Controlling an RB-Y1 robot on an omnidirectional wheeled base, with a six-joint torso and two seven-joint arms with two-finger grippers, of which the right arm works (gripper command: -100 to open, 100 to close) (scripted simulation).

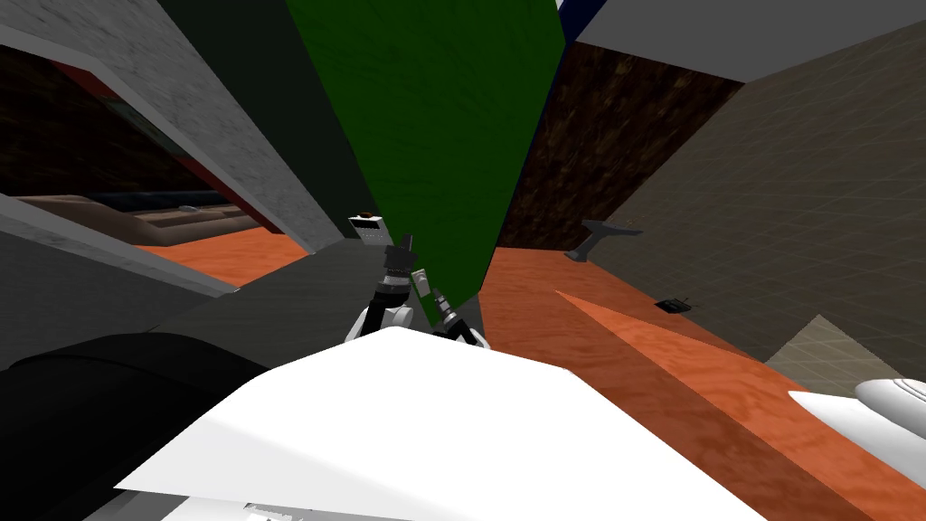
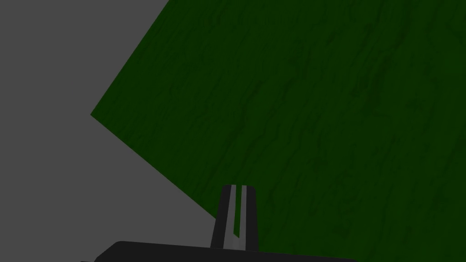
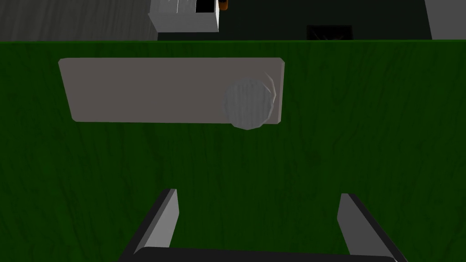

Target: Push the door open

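A dark green door [image 1: 434, 136] stands right in front of me, narrowing down towards my arms. My right gripper [image 3: 259, 193] is open and faces the door's face [image 3: 227, 159], just short of a grey plate [image 3: 150, 88] with a round grey knob [image 3: 249, 103]; nothing is between its fingers. My left gripper [image 2: 237, 187] is shut with its fingers pressed together, pointing at the door [image 2: 318, 113] near its edge, where a flat grey surface [image 2: 68, 136] begins. In the head view both grippers are small, the left [image 1: 404, 244] and the right [image 1: 439, 303], close against the door's lower part.
A grey wall [image 1: 226, 154] flanks the door on the left. A white box [image 1: 369, 228] stands past the door's edge. Orange floor [image 1: 633, 335] spreads to the right, with a small dark stand [image 1: 604, 237] and a small black object [image 1: 674, 306] near the tiled wall.
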